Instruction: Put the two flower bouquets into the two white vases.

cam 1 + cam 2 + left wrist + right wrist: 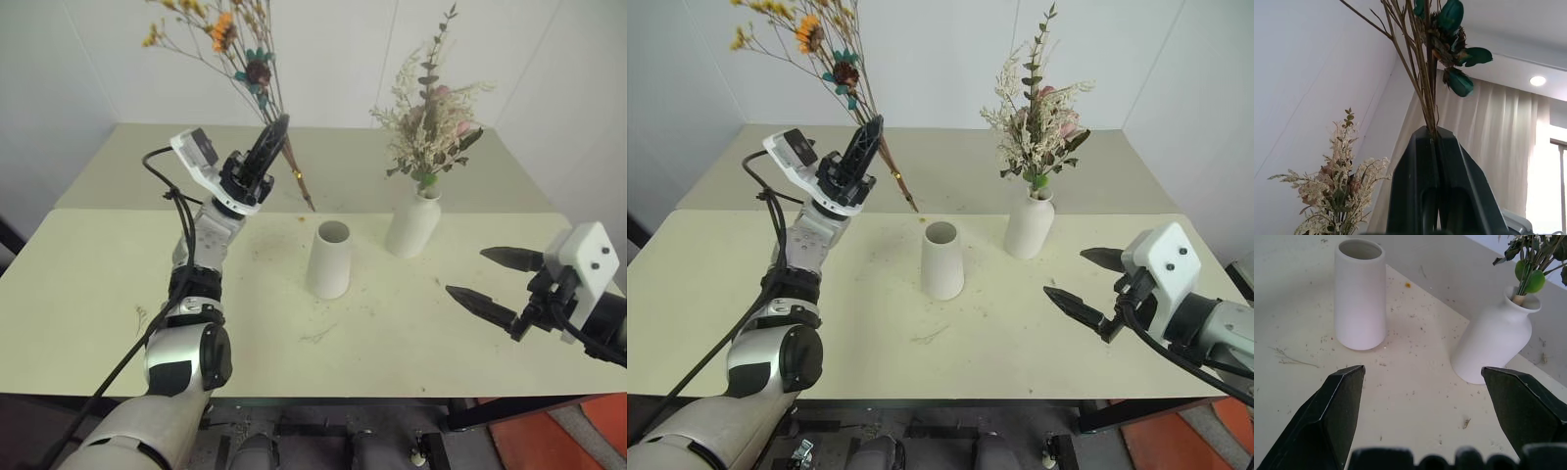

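left gripper (277,133) clamps the stems of the yellow-orange bunch (227,44), raised above the cone vase (330,258); right gripper (492,278) gapes empty near the bottle vase (412,223) holding the cream-pink bouquet (431,122).

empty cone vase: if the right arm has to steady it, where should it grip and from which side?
Grip the cone vase around its mid-body, coming in level from the robot's right, where the open right gripper already faces it. It stands upright and its plain wall has no handle. Keep off the open mouth, where the stems go.
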You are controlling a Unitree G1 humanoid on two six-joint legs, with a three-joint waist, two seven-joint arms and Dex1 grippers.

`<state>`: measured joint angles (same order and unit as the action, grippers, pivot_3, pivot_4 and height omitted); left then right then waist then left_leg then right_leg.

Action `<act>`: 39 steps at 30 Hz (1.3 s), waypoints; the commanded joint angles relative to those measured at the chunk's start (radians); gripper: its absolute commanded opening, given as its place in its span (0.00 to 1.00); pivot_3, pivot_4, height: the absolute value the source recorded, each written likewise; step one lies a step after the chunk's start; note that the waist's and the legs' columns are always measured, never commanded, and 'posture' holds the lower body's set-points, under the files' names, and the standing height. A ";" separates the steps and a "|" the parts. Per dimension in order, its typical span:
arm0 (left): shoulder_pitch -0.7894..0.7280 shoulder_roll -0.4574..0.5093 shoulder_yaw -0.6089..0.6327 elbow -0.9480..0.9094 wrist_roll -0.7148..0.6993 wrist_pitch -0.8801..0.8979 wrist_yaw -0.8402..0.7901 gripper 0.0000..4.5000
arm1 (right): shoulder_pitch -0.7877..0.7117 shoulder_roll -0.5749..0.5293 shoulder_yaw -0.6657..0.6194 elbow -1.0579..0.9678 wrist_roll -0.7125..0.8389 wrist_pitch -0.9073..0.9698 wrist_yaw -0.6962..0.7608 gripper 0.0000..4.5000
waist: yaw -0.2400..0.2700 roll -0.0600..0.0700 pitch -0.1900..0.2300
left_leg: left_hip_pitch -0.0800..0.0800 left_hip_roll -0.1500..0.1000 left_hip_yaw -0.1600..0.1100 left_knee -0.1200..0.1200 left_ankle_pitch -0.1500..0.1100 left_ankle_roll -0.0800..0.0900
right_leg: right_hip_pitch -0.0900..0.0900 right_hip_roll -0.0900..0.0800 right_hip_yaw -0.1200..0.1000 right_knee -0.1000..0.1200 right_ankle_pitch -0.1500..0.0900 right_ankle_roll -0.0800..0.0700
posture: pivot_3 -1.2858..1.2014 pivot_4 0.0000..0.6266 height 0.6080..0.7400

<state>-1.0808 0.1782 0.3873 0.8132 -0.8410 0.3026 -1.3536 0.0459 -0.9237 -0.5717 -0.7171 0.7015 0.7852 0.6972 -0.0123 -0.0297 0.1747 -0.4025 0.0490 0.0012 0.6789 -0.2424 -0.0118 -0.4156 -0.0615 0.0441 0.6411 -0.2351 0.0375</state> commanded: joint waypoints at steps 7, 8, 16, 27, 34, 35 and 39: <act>-0.056 -0.046 0.009 0.102 0.055 -0.073 -0.037 0.01 | -0.005 0.010 -0.032 -0.014 -0.033 -0.043 -0.029 1.00 | -0.001 0.000 0.000 | -0.002 0.000 0.000 0.000 0.000 0.000 | -0.004 0.000 0.000 0.001 0.000 0.000 | 0.52 0.24 1.00; -0.060 -0.047 0.004 0.109 0.066 -0.082 -0.037 0.01 | -0.004 0.010 -0.031 -0.014 -0.037 -0.045 -0.032 1.00 | -0.001 0.000 0.000 | -0.002 0.000 0.000 0.000 0.000 0.000 | -0.004 0.000 0.000 0.001 0.000 0.000 | 0.52 0.24 1.00; -0.053 -0.060 -0.042 0.134 0.159 -0.146 -0.079 0.01 | 0.004 0.036 -0.016 -0.023 -0.057 -0.052 -0.056 1.00 | 0.000 0.000 0.000 | -0.003 0.000 0.000 0.000 0.000 0.000 | -0.004 0.000 0.000 0.001 0.000 0.000 | 0.52 0.24 1.00; -0.022 -0.065 -0.113 0.155 0.278 -0.240 -0.127 0.01 | 0.017 0.056 -0.023 -0.017 -0.076 -0.063 -0.066 1.00 | -0.001 0.000 0.000 | -0.003 0.000 0.000 0.000 0.000 0.000 | -0.004 0.000 0.000 0.001 0.000 0.000 | 0.52 0.24 1.00; -0.011 -0.060 -0.127 0.170 0.316 -0.269 -0.138 0.14 | 0.013 0.062 0.007 -0.003 -0.093 -0.073 -0.076 1.00 | 0.000 0.000 0.000 | -0.003 0.000 0.000 0.000 0.000 0.000 | -0.004 0.000 0.000 0.001 0.000 0.000 | 0.52 0.24 1.00; -0.010 -0.059 -0.128 0.170 0.319 -0.271 -0.138 0.21 | 0.012 0.062 0.011 -0.001 -0.096 -0.075 -0.076 1.00 | 0.000 0.000 0.000 | -0.003 0.000 0.000 0.000 0.000 0.000 | -0.004 0.000 0.000 0.001 0.000 0.000 | 0.52 0.24 1.00; 0.018 -0.041 -0.152 0.130 0.340 -0.264 -0.153 0.48 | 0.014 0.061 0.019 0.005 -0.109 -0.083 -0.072 1.00 | -0.002 0.000 0.000 | -0.003 0.000 0.000 0.000 0.000 0.000 | -0.004 0.000 0.001 0.001 0.000 0.000 | 0.52 0.24 1.00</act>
<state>-1.0631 0.1274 0.2406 0.9821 -0.5076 0.0445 -1.4952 0.0652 -0.8673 -0.5419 -0.7024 0.6009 0.7297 0.6291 -0.0139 -0.0296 0.1747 -0.4052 0.0488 0.0013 0.6786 -0.2424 -0.0118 -0.4197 -0.0615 0.0447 0.6421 -0.2350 0.0374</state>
